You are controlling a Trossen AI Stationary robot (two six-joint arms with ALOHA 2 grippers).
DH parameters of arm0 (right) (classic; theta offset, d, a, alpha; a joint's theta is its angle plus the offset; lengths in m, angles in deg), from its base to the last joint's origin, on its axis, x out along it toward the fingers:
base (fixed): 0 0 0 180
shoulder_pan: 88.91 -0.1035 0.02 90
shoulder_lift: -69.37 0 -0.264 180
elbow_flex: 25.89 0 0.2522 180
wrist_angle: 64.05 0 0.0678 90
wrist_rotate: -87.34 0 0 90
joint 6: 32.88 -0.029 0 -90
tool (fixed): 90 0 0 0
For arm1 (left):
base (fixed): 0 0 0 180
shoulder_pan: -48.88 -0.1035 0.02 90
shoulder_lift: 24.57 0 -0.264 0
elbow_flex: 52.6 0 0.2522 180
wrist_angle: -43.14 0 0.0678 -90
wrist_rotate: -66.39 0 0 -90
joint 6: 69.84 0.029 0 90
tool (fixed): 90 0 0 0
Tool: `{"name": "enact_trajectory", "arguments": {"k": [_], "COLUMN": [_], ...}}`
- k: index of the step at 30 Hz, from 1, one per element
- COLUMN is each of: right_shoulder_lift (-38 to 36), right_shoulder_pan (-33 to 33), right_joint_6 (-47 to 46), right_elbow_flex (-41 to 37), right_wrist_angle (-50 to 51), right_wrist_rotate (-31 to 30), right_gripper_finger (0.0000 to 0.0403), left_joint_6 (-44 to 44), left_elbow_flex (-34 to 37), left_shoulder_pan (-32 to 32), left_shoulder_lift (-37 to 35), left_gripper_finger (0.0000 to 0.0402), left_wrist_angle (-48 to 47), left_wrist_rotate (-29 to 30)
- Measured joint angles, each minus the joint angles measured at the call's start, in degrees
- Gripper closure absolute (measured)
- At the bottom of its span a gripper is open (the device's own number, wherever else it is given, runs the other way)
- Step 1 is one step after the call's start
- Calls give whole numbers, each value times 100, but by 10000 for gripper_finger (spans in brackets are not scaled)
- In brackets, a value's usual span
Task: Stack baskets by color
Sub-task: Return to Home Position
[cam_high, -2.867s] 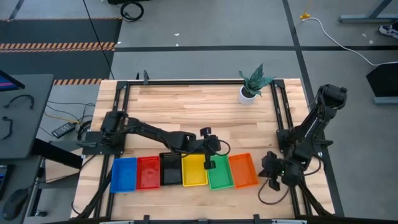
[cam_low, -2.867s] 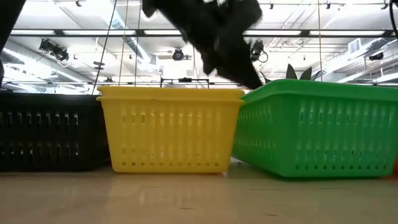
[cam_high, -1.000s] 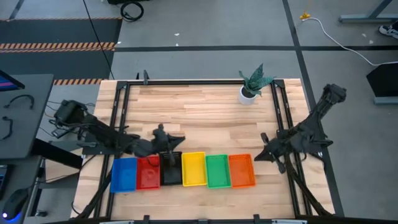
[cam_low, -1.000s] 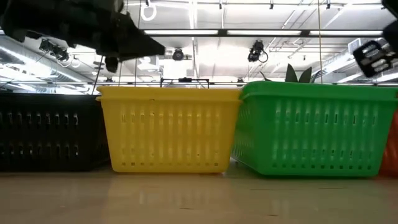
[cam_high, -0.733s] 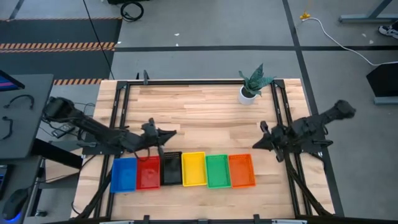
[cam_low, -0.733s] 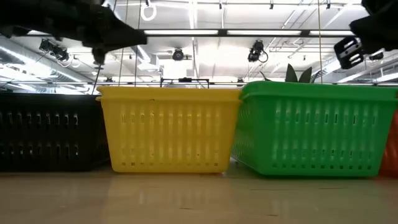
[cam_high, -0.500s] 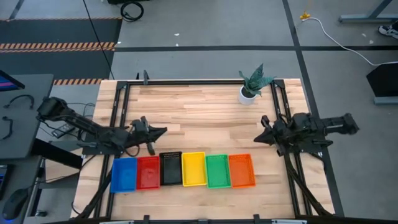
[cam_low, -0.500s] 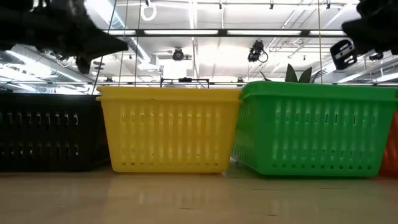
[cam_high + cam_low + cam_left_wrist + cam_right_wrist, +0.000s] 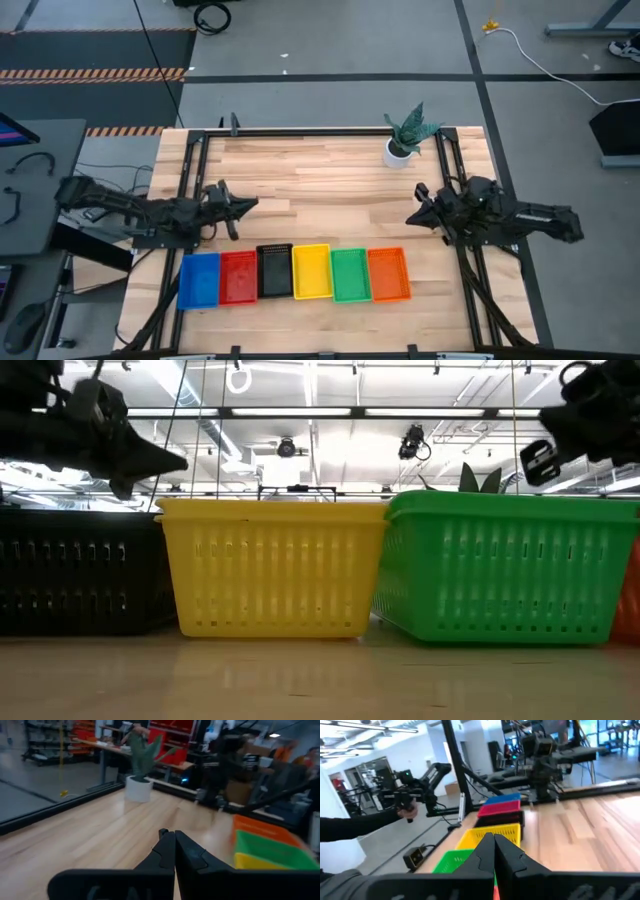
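Observation:
Six baskets stand side by side along the table's near edge: blue (image 9: 198, 280), red (image 9: 238, 277), black (image 9: 274, 271), yellow (image 9: 312, 271), green (image 9: 351, 274) and orange (image 9: 389, 274). They rest on their bottoms. The low view shows the yellow basket (image 9: 275, 565) with two rims, one on the other, beside the green one (image 9: 505, 565). My left gripper (image 9: 250, 203) hovers level above the table, beyond the red basket, shut on nothing (image 9: 174, 837). My right gripper (image 9: 410, 218) hovers beyond the orange basket, also shut and empty (image 9: 493, 840).
A green plant in a white pot (image 9: 403, 143) stands at the far right of the table. Black frame rails (image 9: 192, 180) run along the table's left and right sides. A person's hand (image 9: 407, 811) shows beyond the table in the right wrist view.
My left gripper has drawn back from above the yellow and green baskets toward the table's left and far edges, staying shut. My right gripper has swung toward the far edge as its arm folded down level. The green and orange baskets have moved slightly.

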Motion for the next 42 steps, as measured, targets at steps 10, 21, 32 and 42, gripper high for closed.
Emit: {"name": "enact_trajectory", "arguments": {"k": [10,21,32,42], "right_shoulder_lift": [-20,-25,-26,-26], "right_shoulder_pan": [1372,1977,-442,-1439], "right_joint_6": [-94,-1238,-524,472], "right_elbow_flex": [-178,-178,-181,-181], "right_wrist_angle": [-251,-255,-56,20], "right_wrist_rotate": [929,-42,-2814,-3436], "right_gripper_finger": [402,402,402,402], "left_joint_6": [639,909,1097,1104], "left_elbow_flex": [2,4,7,7], "left_shoulder_pan": [-1579,-1653,-1267,-1078], "left_shoulder_lift": [-1022,-1099,-1097,-1094], "left_gripper_finger": [401,399,396,395], "left_wrist_angle": [-1021,-1019,-1014,-1063], "left_wrist_rotate": [-1725,-2245,-1607,-1323]}}
